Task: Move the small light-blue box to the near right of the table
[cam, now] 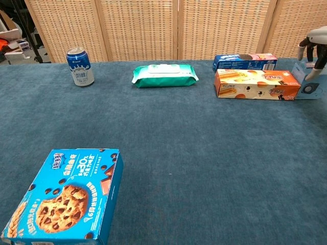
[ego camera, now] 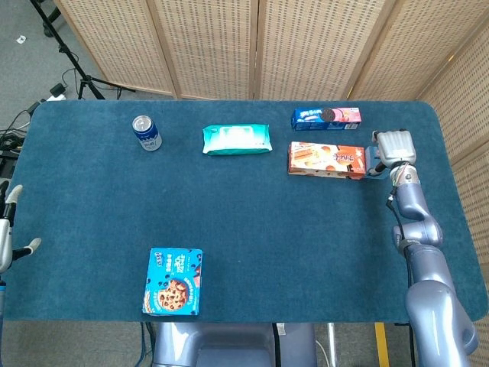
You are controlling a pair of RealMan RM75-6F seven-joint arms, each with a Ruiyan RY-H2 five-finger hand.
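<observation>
The small light-blue box (ego camera: 371, 158) stands at the far right of the table, right against the end of an orange biscuit box (ego camera: 327, 159). My right hand (ego camera: 396, 145) lies on top of it and hides most of it in the head view. In the chest view the fingers (cam: 308, 49) curl down over the top of the light-blue box (cam: 312, 87) and the thumb sits on its front face, so the hand grips it on the table. My left hand (ego camera: 9, 233) hangs off the table's left edge, fingers apart, holding nothing.
A blue-and-pink biscuit box (ego camera: 325, 117) lies behind the orange one. A teal wipes pack (ego camera: 236, 139) and a blue can (ego camera: 146, 132) stand along the far side. A blue cookie box (ego camera: 174, 280) lies near the front left. The table's right edge (ego camera: 445, 176) is close to my right arm.
</observation>
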